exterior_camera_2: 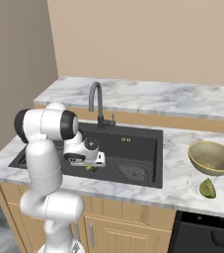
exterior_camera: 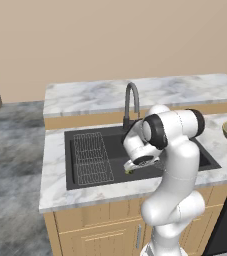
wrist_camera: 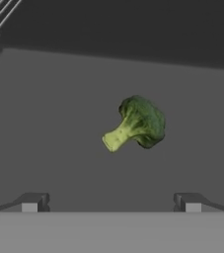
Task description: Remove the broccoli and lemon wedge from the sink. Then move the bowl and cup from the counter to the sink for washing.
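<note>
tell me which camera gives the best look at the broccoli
The hand view: the broccoli lies whole on the dark sink floor, floret and pale stem clear. In the left and right base views only a green sliver peeks from under the hand.
</note>
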Controlling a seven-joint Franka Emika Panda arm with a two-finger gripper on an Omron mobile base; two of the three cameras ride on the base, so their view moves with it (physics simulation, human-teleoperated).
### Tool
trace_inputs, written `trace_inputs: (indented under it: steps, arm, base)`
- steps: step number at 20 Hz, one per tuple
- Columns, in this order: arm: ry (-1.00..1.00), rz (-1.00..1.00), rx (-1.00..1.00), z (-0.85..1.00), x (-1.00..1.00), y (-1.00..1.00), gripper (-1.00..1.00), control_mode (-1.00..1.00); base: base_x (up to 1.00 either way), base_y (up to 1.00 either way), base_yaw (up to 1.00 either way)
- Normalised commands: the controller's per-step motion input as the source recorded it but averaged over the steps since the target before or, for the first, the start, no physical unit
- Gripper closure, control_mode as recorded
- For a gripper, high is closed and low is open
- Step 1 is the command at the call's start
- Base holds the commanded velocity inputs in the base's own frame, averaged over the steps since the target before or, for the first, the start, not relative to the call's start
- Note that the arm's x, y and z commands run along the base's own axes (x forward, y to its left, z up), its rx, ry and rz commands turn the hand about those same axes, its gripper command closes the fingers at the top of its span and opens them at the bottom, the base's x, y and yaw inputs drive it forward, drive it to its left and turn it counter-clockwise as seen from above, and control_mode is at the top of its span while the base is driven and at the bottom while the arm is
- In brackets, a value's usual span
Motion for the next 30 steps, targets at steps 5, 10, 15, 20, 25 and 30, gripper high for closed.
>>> trace_inputs:
  steps: [5, 10, 15, 20, 25, 30]
  arm:
    - [0.00, 0.00, 0.00, -0.02, 0.09, 0.06, -1.00, -1.00]
    - [0.00, 0.00, 0.00, -0.03, 0.12, 0.02, -1.00, -1.00]
    - [0.01, 0.00, 0.00, -0.04, 0.16, 0.00, -1.00, -1.00]
    - [0.03, 0.00, 0.00, -0.06, 0.12, 0.00, -1.00, -1.00]
    - [0.05, 0.00, 0.00, -0.12, 0.10, 0.01, -1.00, -1.00]
    - [0.04, 0.00, 0.00, -0.10, 0.13, 0.00, -1.00, -1.00]
  base:
    - [0.00, 0.00, 0.00]
    - [0.00, 0.00, 0.00]
    - [0.00, 0.00, 0.00]
    - [0.00, 0.00, 0.00]
    - [0.00, 0.00, 0.00]
    - [0.00, 0.00, 0.00]
